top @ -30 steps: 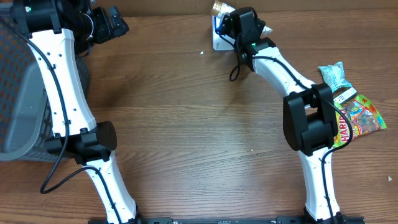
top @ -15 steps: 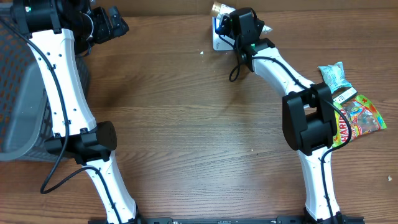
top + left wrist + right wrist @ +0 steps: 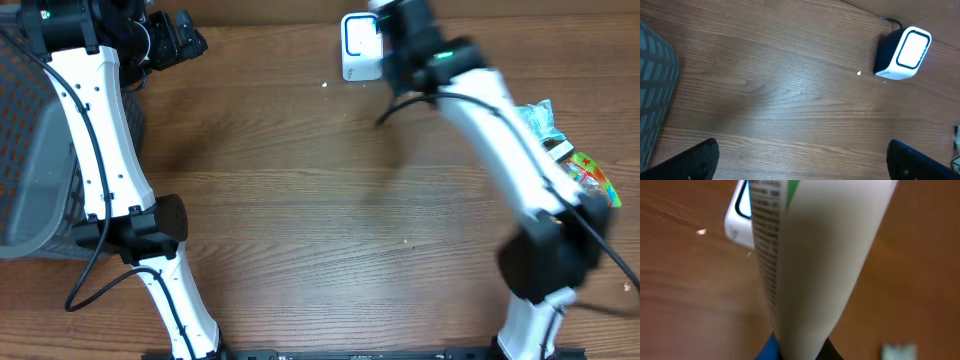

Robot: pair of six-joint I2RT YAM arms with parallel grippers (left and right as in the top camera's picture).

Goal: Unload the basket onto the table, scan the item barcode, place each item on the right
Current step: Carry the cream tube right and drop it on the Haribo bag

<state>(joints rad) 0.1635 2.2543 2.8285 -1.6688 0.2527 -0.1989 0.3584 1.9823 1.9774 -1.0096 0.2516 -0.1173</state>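
Packet, white with fine print along one edge, sits clamped in my right gripper, the scanner below it, while my left gripper hangs wide open, scanner ahead to its right.

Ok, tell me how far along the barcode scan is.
Done: the right gripper has a white packet pinched, off the table. In hand: it swings the packet up and away from the scanner. Left: nothing shows the scan has registered, and snack bags wait on the table. The left gripper is open, idle.
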